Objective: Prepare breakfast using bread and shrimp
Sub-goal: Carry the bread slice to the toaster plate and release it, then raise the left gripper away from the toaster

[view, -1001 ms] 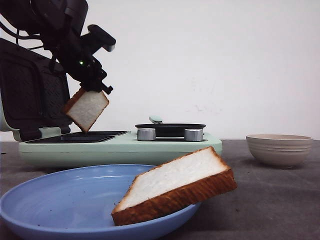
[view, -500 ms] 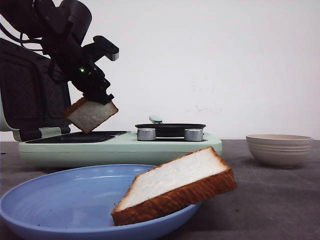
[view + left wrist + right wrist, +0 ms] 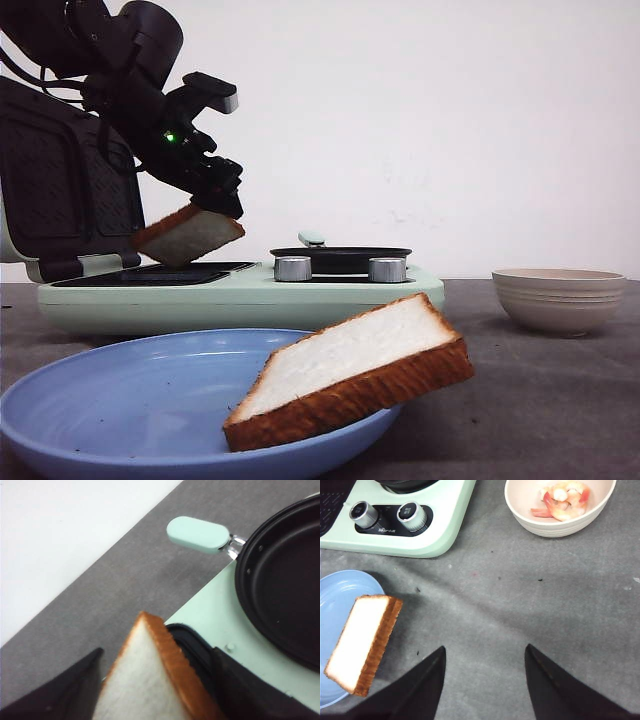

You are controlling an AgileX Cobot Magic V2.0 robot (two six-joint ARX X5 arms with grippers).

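My left gripper is shut on one slice of bread, holding it tilted and almost flat just above the dark grill plate of the mint-green breakfast maker. In the left wrist view the bread fills the gap between the fingers of the left gripper. A second slice of bread leans on the rim of the blue plate in front. The shrimp lie in a beige bowl. Over bare grey table, my right gripper is open and holds nothing.
The breakfast maker's lid stands open at the left. Its round black pan with a mint handle sits on the right half, behind two silver knobs. The beige bowl stands at the far right.
My left gripper has swung the bread from hanging steeply to nearly flat and brought it lower over the grill plate. The plate's slice and the bowl have not moved.
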